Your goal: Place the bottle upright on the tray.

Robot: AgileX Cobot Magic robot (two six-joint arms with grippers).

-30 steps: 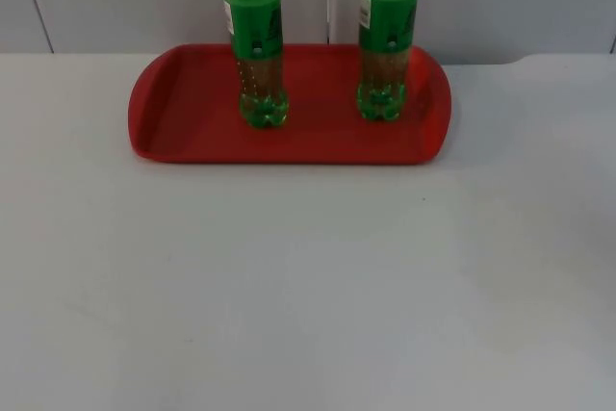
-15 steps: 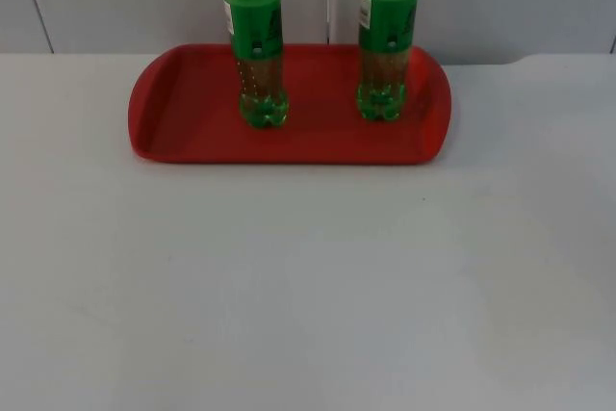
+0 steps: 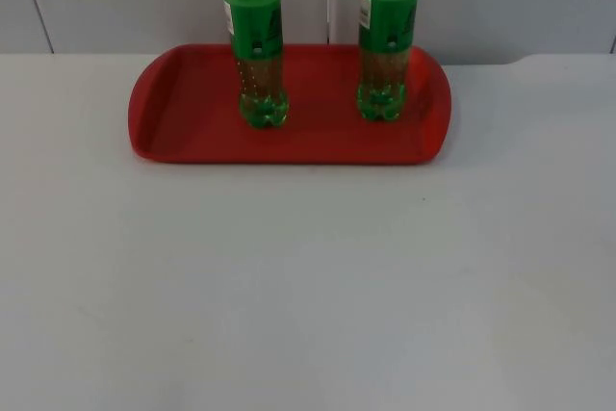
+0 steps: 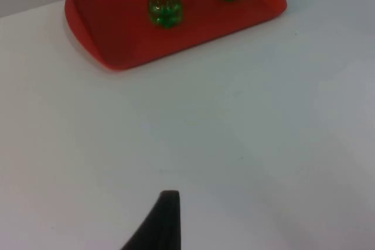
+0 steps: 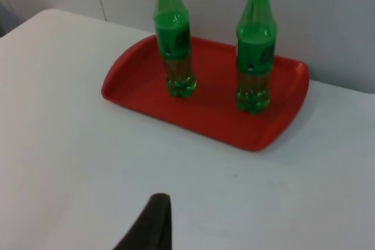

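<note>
— Two bottles are up on the tray point(image 3: 183, 137) as I read it: the left bottle point(image 3: 255, 36) and the right bottle point(image 3: 387, 31), both upright, well apart from each other, each with its base on the red floor midway between the tray's near and far sides.

— So which step are we in?

— I'd judge the placing is done. Nothing lies on the white table point(image 3: 308, 286) in front of the tray, and neither bottle is being touched.

— And your grippers?

— From the left wrist I see one black fingertip of the left gripper point(image 4: 164, 218) above bare table, well short of the tray. The right gripper point(image 5: 153, 222) sits the same way on its side. For both I cannot tell whether the fingers are apart or together. The left arm is waiting; the right arm is moving.

— What does the next move call for?

— Very little, I think: keep both arms clear so nothing tips. The right wrist shows black caps on both bottles and some pale liquid low inside them.
</note>
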